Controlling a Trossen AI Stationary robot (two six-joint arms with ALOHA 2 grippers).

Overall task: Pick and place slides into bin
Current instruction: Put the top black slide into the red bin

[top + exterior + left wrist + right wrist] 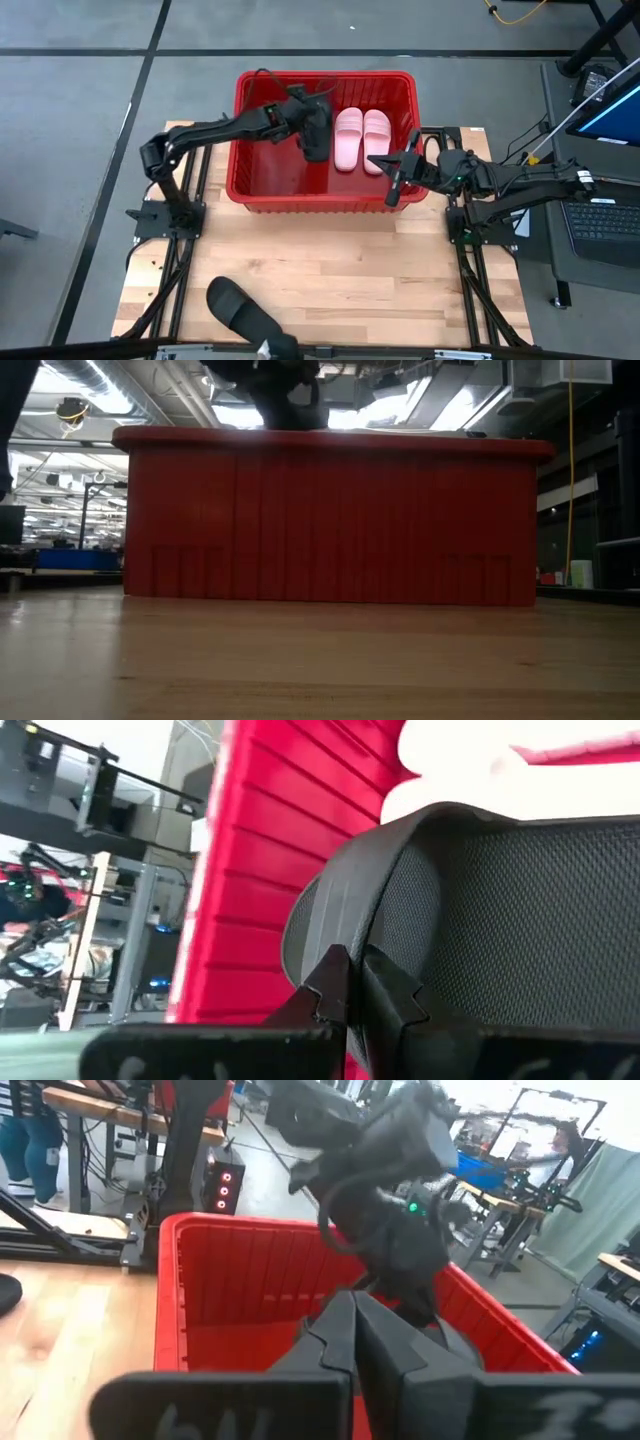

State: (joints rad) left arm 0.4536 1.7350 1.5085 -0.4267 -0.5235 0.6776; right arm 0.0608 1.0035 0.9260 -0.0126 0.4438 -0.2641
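A: Why does the left gripper hang over the large red plastic bin in the upper middle of the high view?

B: Its fingers are pinched on one black slide sandal, probably to drop it beside the light pink pair lying inside.

A: And the right gripper?

B: Closed, empty, at the bin's right rim. The other black slide waits at the bottom edge.
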